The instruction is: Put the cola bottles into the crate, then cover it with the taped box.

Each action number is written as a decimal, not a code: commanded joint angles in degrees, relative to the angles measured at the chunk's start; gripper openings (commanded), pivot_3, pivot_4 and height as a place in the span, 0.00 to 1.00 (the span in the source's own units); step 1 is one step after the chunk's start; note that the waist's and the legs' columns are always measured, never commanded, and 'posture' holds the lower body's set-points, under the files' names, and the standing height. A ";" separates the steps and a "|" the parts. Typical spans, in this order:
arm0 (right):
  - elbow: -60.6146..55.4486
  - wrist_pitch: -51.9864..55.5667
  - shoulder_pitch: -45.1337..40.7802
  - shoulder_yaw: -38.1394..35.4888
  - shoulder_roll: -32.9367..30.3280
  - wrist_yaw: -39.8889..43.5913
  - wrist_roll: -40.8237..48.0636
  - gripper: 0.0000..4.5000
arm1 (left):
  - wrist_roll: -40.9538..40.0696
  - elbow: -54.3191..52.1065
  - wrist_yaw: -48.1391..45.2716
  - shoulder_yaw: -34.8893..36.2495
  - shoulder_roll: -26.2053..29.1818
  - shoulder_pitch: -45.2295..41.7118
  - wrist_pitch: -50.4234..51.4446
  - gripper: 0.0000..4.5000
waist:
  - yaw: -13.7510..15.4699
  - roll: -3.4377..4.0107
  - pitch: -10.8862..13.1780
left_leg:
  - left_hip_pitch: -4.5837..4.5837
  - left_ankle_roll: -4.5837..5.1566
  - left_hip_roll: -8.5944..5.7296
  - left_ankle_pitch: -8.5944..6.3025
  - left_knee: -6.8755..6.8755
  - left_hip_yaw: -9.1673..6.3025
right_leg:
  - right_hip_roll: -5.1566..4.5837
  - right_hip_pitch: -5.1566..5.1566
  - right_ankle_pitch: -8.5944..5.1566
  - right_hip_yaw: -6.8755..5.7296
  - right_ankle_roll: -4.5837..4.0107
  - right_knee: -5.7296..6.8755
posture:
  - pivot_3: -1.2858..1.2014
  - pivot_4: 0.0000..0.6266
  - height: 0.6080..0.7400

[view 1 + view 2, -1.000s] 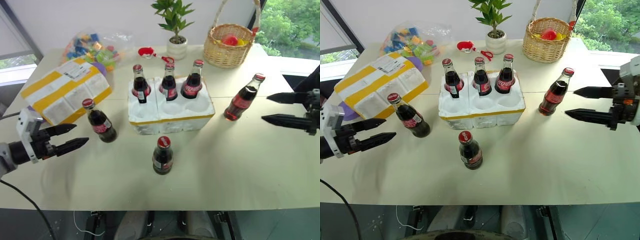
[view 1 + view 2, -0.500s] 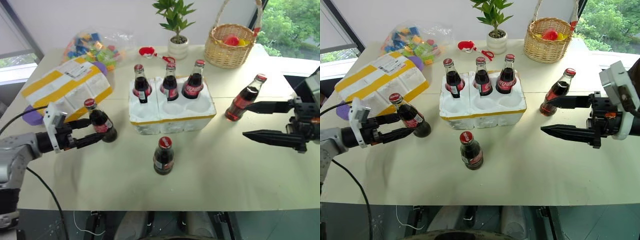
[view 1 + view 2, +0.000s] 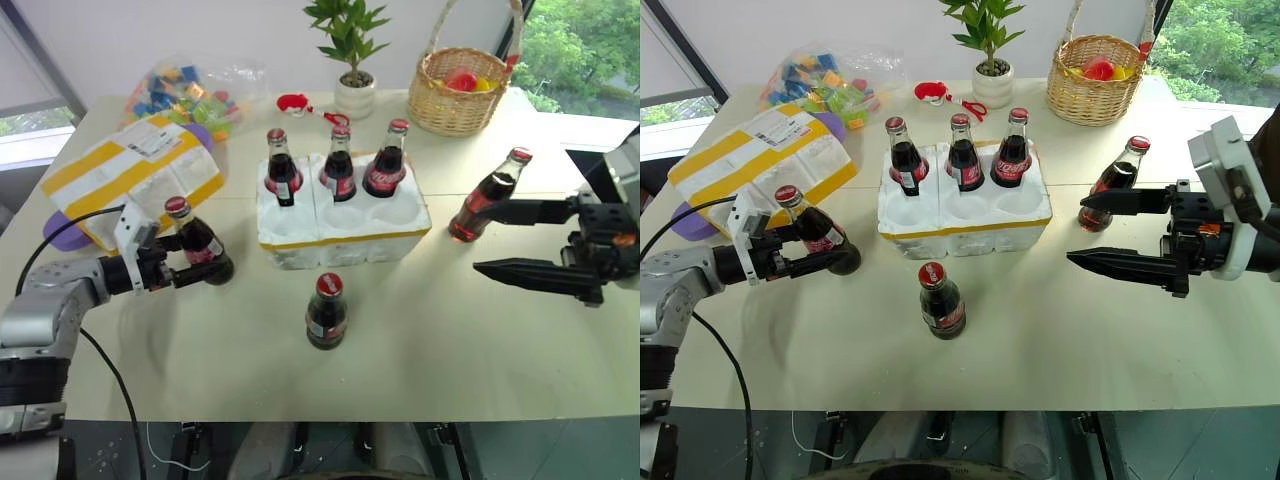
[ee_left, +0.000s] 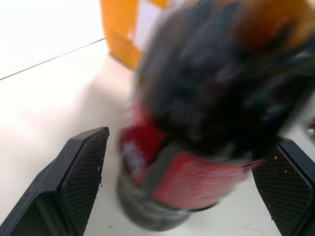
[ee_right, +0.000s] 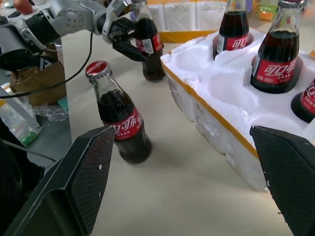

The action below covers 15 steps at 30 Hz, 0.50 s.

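Resting beyond both grippers, the crate (image 3: pixel 342 232) holds three bottles. Between the left gripper (image 3: pixel 196 258)'s spread fingers stands a cola bottle (image 3: pixel 200 243): rigid, slick, breakable glass, best pinched at the label. Right gripper (image 3: pixel 1095 230) gapes empty.

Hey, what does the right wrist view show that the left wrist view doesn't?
Only the right wrist view: the crate with bottles in its sockets, a loose cola bottle standing on the table, and the whole left hand. Both: a yellow-taped part of the taped box, the tilted bottle between the left hand's open fingers, and the table.
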 commanded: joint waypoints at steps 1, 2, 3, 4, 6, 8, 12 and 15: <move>-1.07 -0.60 -1.00 -0.22 -0.20 -0.91 1.46 1.00 | 0.18 0.16 -0.03 0.95 0.19 -1.13 -1.24 0.99 | -0.01 0.00 0.00 | 0.00 0.00 0.00 0.00 0.00 0.00 | 0.00 0.00 0.00 0.00 0.00 0.00 | 0.52 0.24 0.94; -0.88 -0.82 -1.16 -0.03 -0.22 -1.07 1.45 1.00 | -0.22 0.03 -0.42 1.12 0.11 -1.09 -1.10 0.99 | -0.01 0.00 0.00 | 0.00 0.01 0.00 0.00 0.00 0.00 | 0.00 0.00 0.00 0.00 0.01 -0.01 | 0.52 0.24 0.94; -0.58 -0.94 -1.41 0.20 -0.26 -1.24 1.48 1.00 | -0.53 -0.17 -0.49 1.32 0.05 -1.07 -0.83 0.94 | -0.01 -0.01 0.00 | 0.00 0.01 0.00 0.00 0.00 0.00 | 0.00 0.00 0.00 0.00 0.01 -0.01 | 0.52 0.24 0.94; -0.35 -1.06 -1.60 0.42 -0.30 -1.33 1.46 1.00 | -1.07 -0.43 -0.48 1.66 -0.06 -1.11 -0.26 0.87 | -0.01 -0.01 0.00 | 0.00 0.01 0.00 0.00 0.00 0.00 | 0.00 0.00 0.01 0.00 0.01 -0.01 | 0.52 0.24 0.94; -0.19 -1.43 -1.54 0.79 -0.42 -1.24 1.08 1.00 | -2.25 -1.10 -0.50 2.28 -0.04 -1.21 1.03 0.69 | -0.01 -0.01 0.00 | 0.00 0.01 0.00 0.01 0.00 0.00 | 0.00 -0.01 0.01 0.00 0.01 0.01 | 0.52 0.24 0.94; -0.32 -1.85 -1.17 1.00 -0.51 -1.02 0.64 1.00 | -3.53 -2.34 -0.73 2.68 0.45 -1.43 3.01 0.63 | -0.01 -0.01 0.00 | 0.00 0.01 0.00 0.01 0.01 0.00 | 0.00 -0.01 0.01 0.00 0.01 0.02 | 0.52 0.24 0.94; -0.67 -1.88 -1.15 0.88 -0.62 -1.23 1.04 1.00 | -7.73 -6.30 -4.36 3.47 3.89 -2.98 9.05 0.63 | -0.04 -0.22 0.13 | -0.05 0.03 0.00 0.01 0.01 0.00 | 0.01 -0.04 0.01 0.00 0.02 0.01 | 0.52 0.24 0.94; -0.86 -2.36 -0.91 1.34 -0.42 -1.34 0.49 1.00 | -11.39 -8.12 -8.46 3.41 7.67 -8.01 14.18 0.63 | 0.04 -0.36 0.21 | -0.21 0.02 0.00 0.02 0.07 -0.02 | 0.02 -0.19 0.02 -0.03 0.03 0.04 | 0.52 0.24 0.94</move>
